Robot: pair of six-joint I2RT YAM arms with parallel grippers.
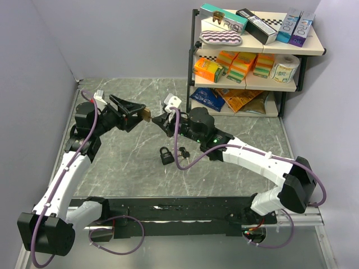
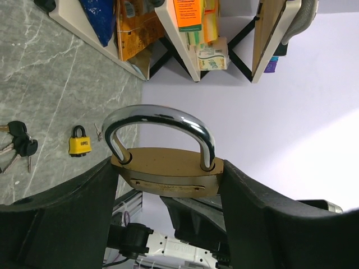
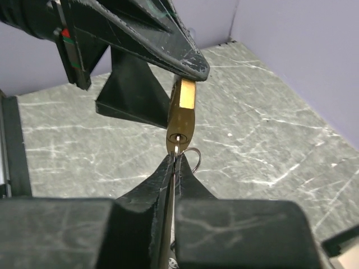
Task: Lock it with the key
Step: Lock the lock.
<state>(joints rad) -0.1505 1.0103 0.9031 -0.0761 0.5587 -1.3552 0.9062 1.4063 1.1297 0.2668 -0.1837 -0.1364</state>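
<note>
A brass padlock point(image 2: 168, 168) with a chrome shackle point(image 2: 162, 115) is held in the air, with my left gripper point(image 2: 167, 175) shut on its two sides. Both shackle legs enter the body. In the top view the padlock point(image 1: 145, 115) hangs between the left gripper point(image 1: 140, 114) and the right gripper point(image 1: 157, 119). My right gripper point(image 3: 176, 159) is shut on a thin key point(image 3: 177, 149), whose tip sits in the keyhole on the padlock's underside point(image 3: 180, 126). A wire key ring point(image 3: 194, 158) hangs beside the key.
A black padlock point(image 1: 165, 156) and a bunch of black-headed keys point(image 1: 183, 151) lie on the marble table. A small yellow padlock point(image 2: 79, 143) rests near the keys point(image 2: 19, 144). A stocked shelf unit point(image 1: 252, 56) stands at the back right.
</note>
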